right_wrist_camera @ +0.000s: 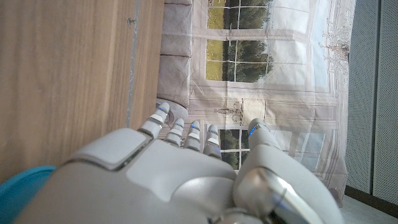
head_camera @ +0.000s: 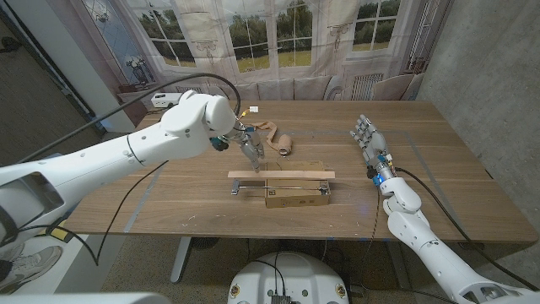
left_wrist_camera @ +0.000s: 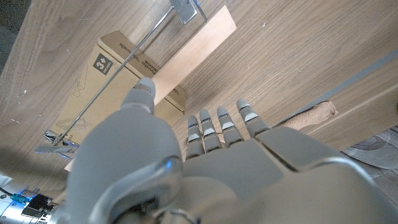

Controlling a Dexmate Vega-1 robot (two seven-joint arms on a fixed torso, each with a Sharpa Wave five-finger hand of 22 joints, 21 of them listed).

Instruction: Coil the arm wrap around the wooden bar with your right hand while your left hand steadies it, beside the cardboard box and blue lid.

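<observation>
Wooden bar [head_camera: 281,175] is lying crosswise near the table's [head_camera: 439,194] middle, resting on the cardboard box [head_camera: 295,197] and a metal stand [head_camera: 240,190], while the tan arm wrap [head_camera: 274,135] is sitting just beyond it on the far side, untouched by either hand. Left hand [head_camera: 251,149] is hovering over the gap between wrap and bar, fingers [left_wrist_camera: 214,127] extended and apart, grasping nothing as far as the wrist view shows. Right hand [head_camera: 368,135] is standing well off to the right, fingers spread and empty, with a blue edge [right_wrist_camera: 22,186] showing beside it, part of the robot's own wrist.
</observation>
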